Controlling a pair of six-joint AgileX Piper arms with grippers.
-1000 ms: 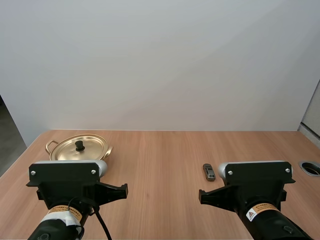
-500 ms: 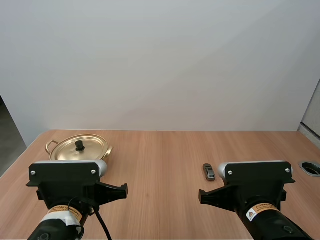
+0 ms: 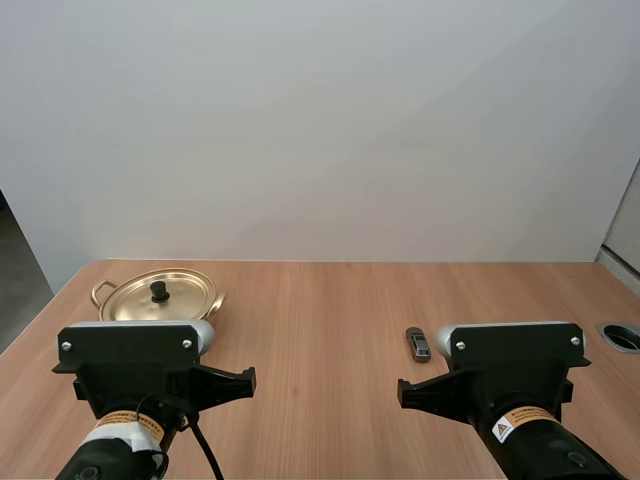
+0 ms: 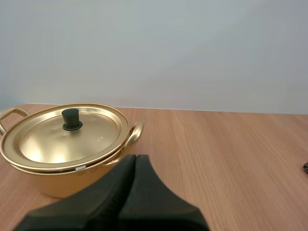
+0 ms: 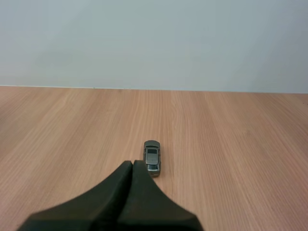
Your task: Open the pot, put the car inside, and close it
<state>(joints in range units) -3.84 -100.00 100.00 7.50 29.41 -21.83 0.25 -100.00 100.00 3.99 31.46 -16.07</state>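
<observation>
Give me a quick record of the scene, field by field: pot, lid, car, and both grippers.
left gripper: jaws shut, empty
right gripper: jaws shut, empty
pot: gold, on table, ahead of left gripper
lid: on pot, black knob
car: grey, on table, just beyond right gripper

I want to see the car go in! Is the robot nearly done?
Nothing is done yet. The lid sits on the gold pot, and the toy car lies on the table. The left hand and right hand are shut, holding nothing. Lifting, loading, closing all remain.
</observation>
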